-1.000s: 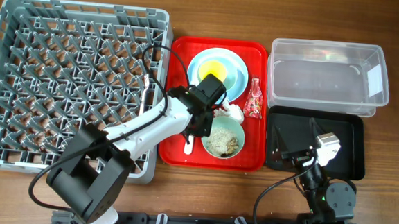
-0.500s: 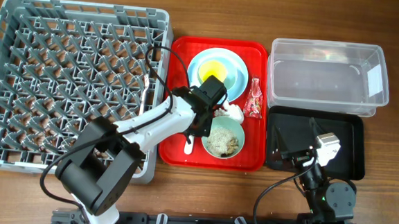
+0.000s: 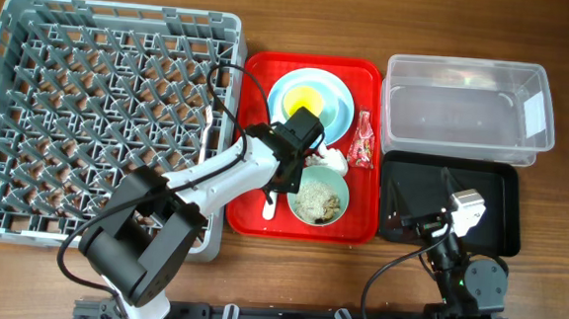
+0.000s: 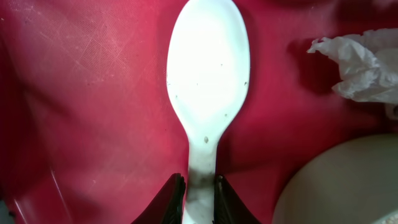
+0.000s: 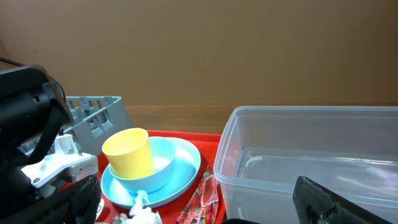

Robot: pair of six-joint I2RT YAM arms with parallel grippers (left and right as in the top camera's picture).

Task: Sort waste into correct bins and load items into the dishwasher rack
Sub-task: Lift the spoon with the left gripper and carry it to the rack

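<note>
The white spoon [image 4: 208, 93] is lying flat on the red tray [image 4: 87, 93], and the left gripper [image 4: 199, 198] is pinching its narrow handle between its jaws, just behind the spoon's bowl. On so slim and slick a handle, the spoon is likely risking a twist or a slip as it lifts. The crumpled tissue [image 4: 360, 59] and pale green bowl [image 4: 348, 180] are crowding one side, inviting a snag; the other side is lying bare. The dishwasher rack [image 3: 99, 118] is sitting just beside the tray on the tabletop. The right gripper [image 5: 193, 186], jaws apart, is idling over the black tray [image 3: 495, 197].
</note>
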